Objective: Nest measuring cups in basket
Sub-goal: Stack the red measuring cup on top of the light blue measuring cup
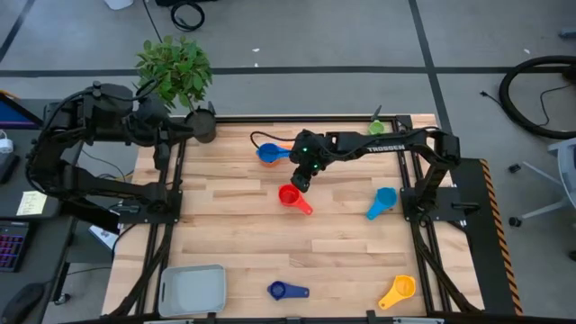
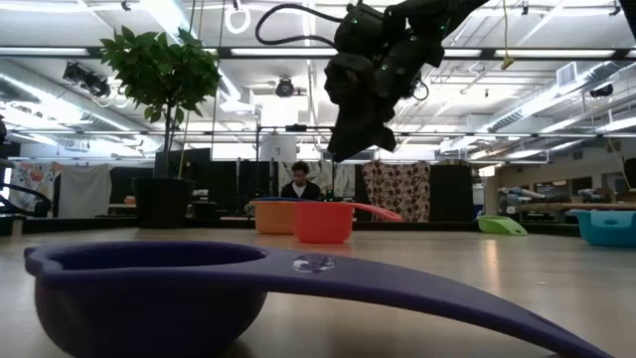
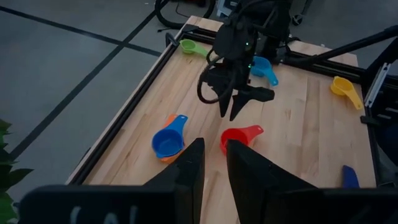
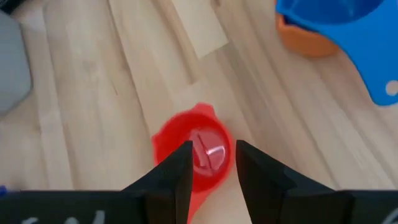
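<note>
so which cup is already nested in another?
The blue cup, sitting inside the orange cup at the table's far edge. Every other cup lies alone on the wood.

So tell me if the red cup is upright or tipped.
Upright. The red cup sits on the table with its open mouth facing up, empty, flat base down in the low view. The right gripper hovers above it, not holding it.
</note>
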Tool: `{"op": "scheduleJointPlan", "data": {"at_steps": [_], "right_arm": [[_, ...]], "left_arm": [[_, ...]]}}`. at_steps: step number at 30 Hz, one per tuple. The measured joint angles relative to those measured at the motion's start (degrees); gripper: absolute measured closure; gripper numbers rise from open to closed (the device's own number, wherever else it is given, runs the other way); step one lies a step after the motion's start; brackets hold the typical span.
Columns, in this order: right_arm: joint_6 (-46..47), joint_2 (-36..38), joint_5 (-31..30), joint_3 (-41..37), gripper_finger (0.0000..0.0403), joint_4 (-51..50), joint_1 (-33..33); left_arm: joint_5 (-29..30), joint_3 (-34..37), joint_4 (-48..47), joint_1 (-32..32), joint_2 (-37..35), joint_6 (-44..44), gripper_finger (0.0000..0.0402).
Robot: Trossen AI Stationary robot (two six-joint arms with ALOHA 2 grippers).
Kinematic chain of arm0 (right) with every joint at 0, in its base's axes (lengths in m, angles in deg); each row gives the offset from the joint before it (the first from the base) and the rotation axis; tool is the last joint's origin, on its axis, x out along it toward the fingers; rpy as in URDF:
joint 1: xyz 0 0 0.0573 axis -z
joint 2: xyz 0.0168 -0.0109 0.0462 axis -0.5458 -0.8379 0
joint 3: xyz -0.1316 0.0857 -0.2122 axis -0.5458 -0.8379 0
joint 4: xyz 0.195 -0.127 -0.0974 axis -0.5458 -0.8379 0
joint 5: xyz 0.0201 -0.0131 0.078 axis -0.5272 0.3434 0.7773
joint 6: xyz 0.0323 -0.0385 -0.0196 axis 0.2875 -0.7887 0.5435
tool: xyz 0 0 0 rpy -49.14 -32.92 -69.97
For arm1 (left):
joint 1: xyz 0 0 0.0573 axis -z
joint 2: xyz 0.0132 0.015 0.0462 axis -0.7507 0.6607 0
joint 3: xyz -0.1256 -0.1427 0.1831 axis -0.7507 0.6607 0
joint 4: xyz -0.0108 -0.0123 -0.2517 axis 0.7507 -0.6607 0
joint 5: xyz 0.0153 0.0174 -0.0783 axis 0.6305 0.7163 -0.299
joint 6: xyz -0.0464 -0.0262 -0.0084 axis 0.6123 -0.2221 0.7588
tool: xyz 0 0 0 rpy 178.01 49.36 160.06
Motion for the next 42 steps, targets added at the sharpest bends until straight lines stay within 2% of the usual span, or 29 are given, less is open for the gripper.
{"op": "scheduleJointPlan", "data": {"at_steps": [7,21,28,42], "right_arm": [[-0.99,0.00,-0.74,0.00,0.0277,-4.58,-0.51],[-1.30,-3.43,-0.43,0.00,0.0278,-2.40,-2.06],[1.60,-5.58,0.75,0.00,0.0278,-0.30,-2.31],[1.10,-7.24,-3.44,0.00,0.0278,0.34,-2.52]], "left_arm": [[0.00,0.00,-0.05,0.00,0.00,0.00,0.0328],[0.00,0.00,-0.39,-0.01,-0.01,0.17,0.0328],[-0.01,0.00,-0.74,0.02,-0.02,0.17,0.0328],[-0.67,0.02,-1.49,0.00,0.00,-0.35,0.0328]]}}
